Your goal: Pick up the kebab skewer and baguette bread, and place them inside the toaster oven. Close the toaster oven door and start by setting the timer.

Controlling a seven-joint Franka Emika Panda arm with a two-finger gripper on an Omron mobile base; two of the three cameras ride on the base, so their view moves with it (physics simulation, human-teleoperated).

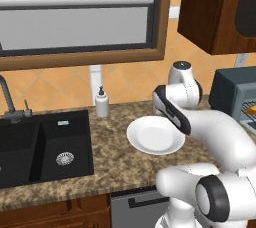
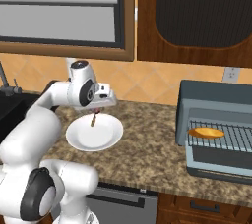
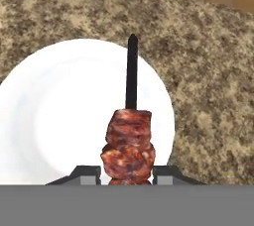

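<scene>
My gripper (image 2: 96, 111) hangs just above the white plate (image 2: 94, 137) and is shut on the kebab skewer (image 2: 93, 120). In the hand view the reddish-brown meat chunks (image 3: 128, 150) sit between the two fingertips (image 3: 87, 173). The thin stick (image 3: 131, 71) points away over the plate (image 3: 59, 116). The toaster oven (image 2: 216, 98) stands at the right on the counter. Its door (image 2: 219, 161) is folded down open. The golden baguette bread (image 2: 205, 132) lies on the wire rack inside. In the left base view the plate (image 1: 155, 135) lies left of my arm, and the toaster oven (image 1: 232, 89) is at the right edge.
A black sink (image 1: 40, 147) with a tap fills the counter's left part. A white soap dispenser (image 1: 102, 102) stands by the wall behind the plate. Dark wooden cabinets (image 2: 197, 16) hang above the oven. Speckled counter (image 2: 147, 144) stretches between plate and oven.
</scene>
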